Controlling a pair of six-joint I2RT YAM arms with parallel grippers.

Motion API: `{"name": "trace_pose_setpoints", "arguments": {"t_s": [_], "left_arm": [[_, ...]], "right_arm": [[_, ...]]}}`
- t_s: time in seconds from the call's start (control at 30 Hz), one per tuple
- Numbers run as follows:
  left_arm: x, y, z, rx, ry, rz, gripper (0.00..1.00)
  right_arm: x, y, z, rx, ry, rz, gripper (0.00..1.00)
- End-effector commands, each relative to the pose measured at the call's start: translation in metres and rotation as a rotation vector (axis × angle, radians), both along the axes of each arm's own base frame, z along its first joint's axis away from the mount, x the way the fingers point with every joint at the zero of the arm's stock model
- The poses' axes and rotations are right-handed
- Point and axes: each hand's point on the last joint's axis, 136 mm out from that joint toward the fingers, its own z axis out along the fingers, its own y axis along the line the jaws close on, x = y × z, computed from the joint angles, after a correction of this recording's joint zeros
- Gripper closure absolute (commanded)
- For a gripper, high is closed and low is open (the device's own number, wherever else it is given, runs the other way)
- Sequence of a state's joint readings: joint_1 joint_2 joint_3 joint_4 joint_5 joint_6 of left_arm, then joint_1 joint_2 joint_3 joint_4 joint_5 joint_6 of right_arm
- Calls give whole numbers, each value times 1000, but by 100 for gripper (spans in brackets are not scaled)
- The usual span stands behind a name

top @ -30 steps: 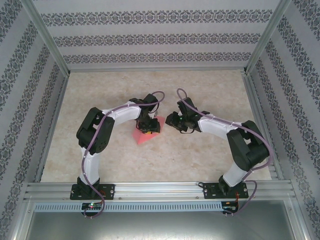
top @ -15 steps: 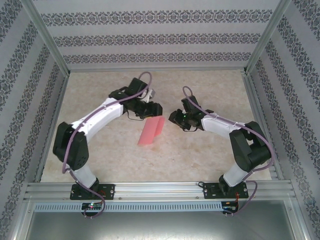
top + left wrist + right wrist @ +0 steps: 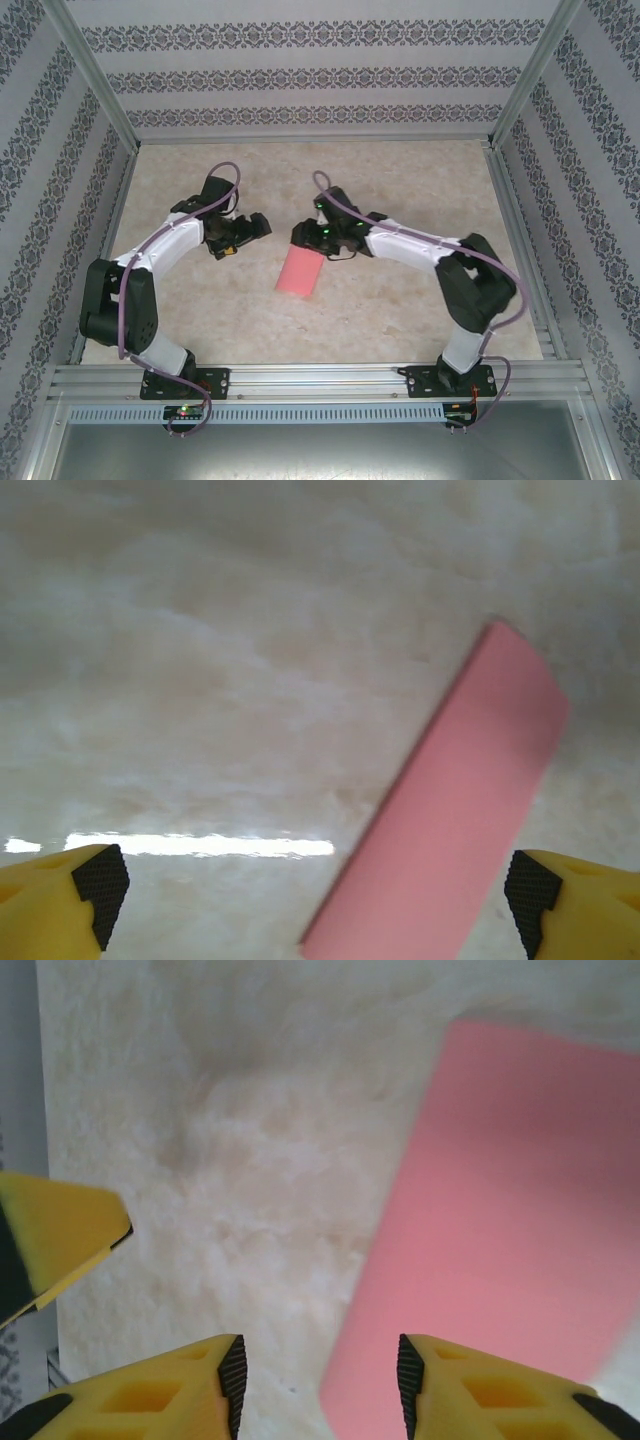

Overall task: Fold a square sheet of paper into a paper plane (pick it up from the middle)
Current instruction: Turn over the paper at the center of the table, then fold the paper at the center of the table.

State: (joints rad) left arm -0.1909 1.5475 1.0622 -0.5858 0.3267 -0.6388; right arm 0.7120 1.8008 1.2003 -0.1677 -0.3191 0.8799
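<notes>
**Salmon-pink paper, folded, flat on table between two open grippers**

Item: folded paper sheet (image 3: 301, 270), thin, plain, salmon-pink. It is a narrow rectangular strip with straight edges and no visible markings. It lies flat on the table (image 3: 400, 300) near the middle, its long axis running from the near-left to the far-right. The same strip shows in the left wrist view (image 3: 460, 800) as a slanted band, and in the right wrist view (image 3: 500, 1210) as a broad pink panel on the right.

Nearest fitting: right gripper (image 3: 300, 234), at the far end of the strip and pointing left. In its wrist view (image 3: 320, 1390) the yellow fingers (image 3: 150, 1400) with black pads stand apart. The gap between them is over bare table and the strip's left edge, and nothing is clamped. One finger overlaps the paper's near corner in that view; I cannot tell whether it touches. A yellow wedge with a dark edge (image 3: 55, 1235) enters from the left; what it belongs to is unclear.

Next fitting: left gripper (image 3: 256, 227), to the left of the strip's far end, apart from it and pointing right. In its wrist view (image 3: 315, 885) the jaws are spread wide and hold nothing, with the black pads (image 3: 100, 878) at the lower corners.

Surface: pale mottled, stone-like tabletop.

Surround: patterned walls (image 3: 300, 75); aluminium rail (image 3: 320, 378) along the near edge carrying both arm bases.
</notes>
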Motion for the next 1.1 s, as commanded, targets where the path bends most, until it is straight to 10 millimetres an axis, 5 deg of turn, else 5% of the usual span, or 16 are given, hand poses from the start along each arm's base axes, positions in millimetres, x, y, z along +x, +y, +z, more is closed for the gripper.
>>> {"name": "trace_pose_setpoints", "arguments": {"t_s": [0.0, 0.13, 0.33, 0.5, 0.67, 0.77, 0.93, 1.07], "left_arm": [[5, 20, 13, 38, -67, 62, 0], [1, 29, 9, 36, -53, 99, 0], [-2, 29, 4, 10, -33, 122, 0], [2, 19, 3, -45, -31, 97, 0], [4, 7, 3, -103, -37, 55, 0], [6, -3, 4, -153, -46, 34, 2], [9, -29, 5, -227, -61, -31, 12], [9, -60, 8, -291, -73, -112, 30]], "right_arm": [[-16, 19, -27, -62, 82, 67, 56], [-26, 39, -48, -107, 134, 131, 57], [-39, 38, -73, -175, 178, 220, 58], [-60, 20, -90, -273, 188, 384, 58], [-79, -19, -99, -391, 152, 614, 56], [-79, -20, -78, -351, 89, 664, 54], [-64, 0, -13, -141, -28, 506, 48], [-40, -32, 6, -81, -13, 214, 46]]}}
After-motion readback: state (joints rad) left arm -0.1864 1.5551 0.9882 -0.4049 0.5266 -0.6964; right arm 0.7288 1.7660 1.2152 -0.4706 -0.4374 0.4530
